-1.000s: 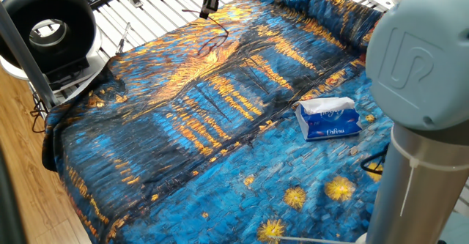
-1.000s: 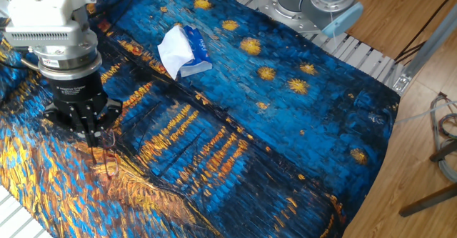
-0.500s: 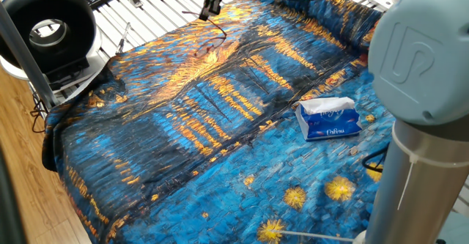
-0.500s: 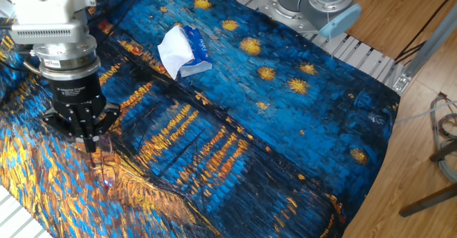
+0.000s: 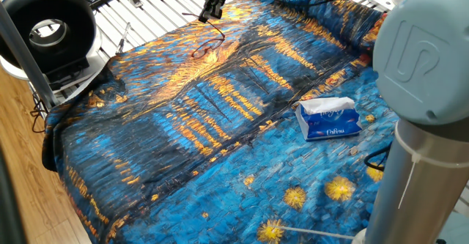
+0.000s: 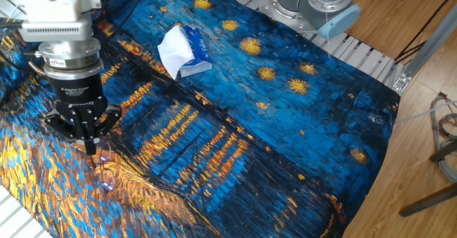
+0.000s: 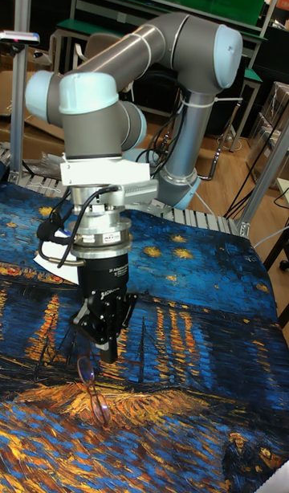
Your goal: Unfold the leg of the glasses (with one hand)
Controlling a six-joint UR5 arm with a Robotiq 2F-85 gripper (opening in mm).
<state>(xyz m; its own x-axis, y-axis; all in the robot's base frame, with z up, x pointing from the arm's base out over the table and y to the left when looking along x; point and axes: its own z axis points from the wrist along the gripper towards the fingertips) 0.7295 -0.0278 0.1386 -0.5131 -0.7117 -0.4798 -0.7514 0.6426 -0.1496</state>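
The end effector (image 7: 105, 350) pointed down at a slant over the orange-streaked part of the painted cloth (image 6: 285, 131) covering the desk, w/ its fingertips drawn together to a narrow point. The glasses (image 7: 94, 393) hung from that point: top of the wire frame right at the tips, lenses dangling below, lower lens at or just above the cloth. Looked pinched on a thin part of the frame, prob. a temple, but exact contact too small to confirm.

In one fixed view the glasses (image 5: 207, 42) showed as a thin reddish loop just below the end effector (image 5: 211, 13). In the other fixed view only a faint lens glint (image 6: 105, 172) under the end effector (image 6: 91, 150).

Tissue pack (image 6: 182, 50) lay well apart from the glasses, on the blue part of the cloth.
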